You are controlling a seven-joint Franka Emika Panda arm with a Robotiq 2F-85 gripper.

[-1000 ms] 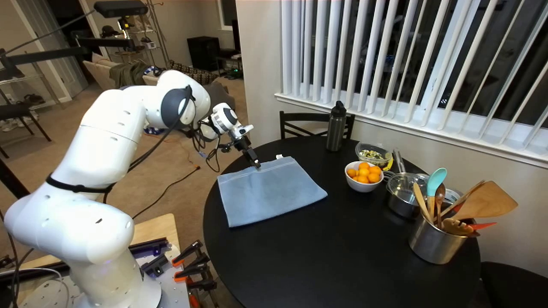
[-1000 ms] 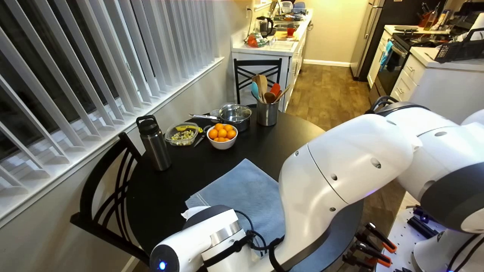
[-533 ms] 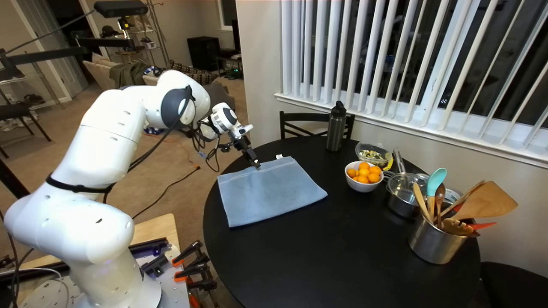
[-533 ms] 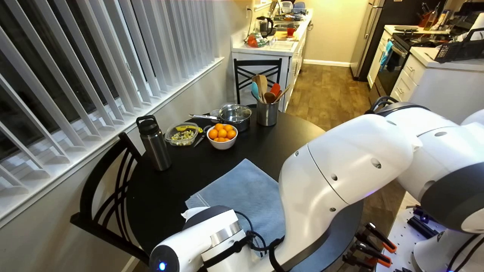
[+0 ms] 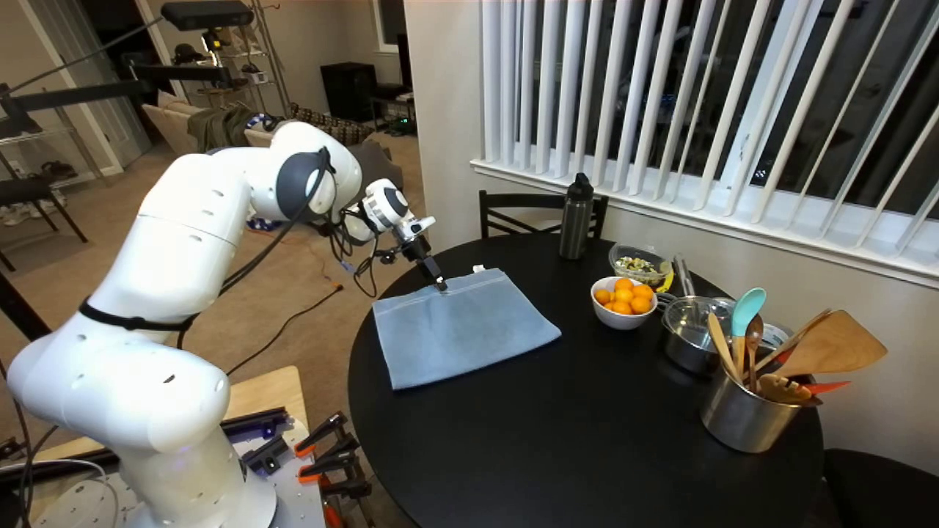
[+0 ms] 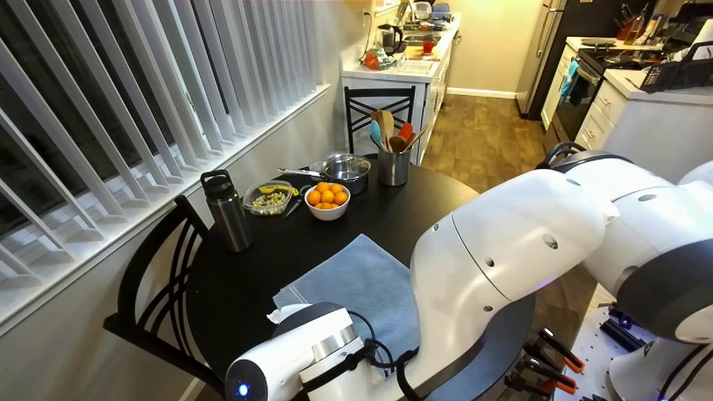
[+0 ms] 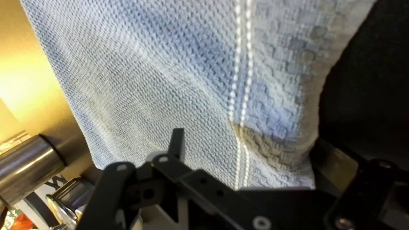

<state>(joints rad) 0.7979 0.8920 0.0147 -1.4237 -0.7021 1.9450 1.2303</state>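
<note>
A folded blue-grey towel (image 5: 469,323) lies on the round black table, near its edge on the arm's side; it also shows in an exterior view (image 6: 362,273), partly behind the arm. My gripper (image 5: 440,284) points down at its hemmed edge. In the wrist view the gripper (image 7: 249,140) is open wide. One of its fingers (image 7: 177,142) stands over the towel, while the opposite one is beyond the rumpled edge, over dark table. Between them runs the hem (image 7: 274,105) with its double white stitching. Whether the fingertips touch the cloth I cannot tell.
Beyond the towel stand a steel bottle (image 5: 576,220), a white bowl (image 5: 620,320) of oranges, a clear food container (image 5: 640,265), a pot (image 5: 689,352) and a steel utensil holder (image 5: 744,418). A black chair (image 6: 156,295) is pushed up to the table near the window blinds.
My arm and gripper have shifted very slightly, the gripper a touch lower and further over the towel's hem. The towel has not visibly moved, and the jaws look unchanged.
</note>
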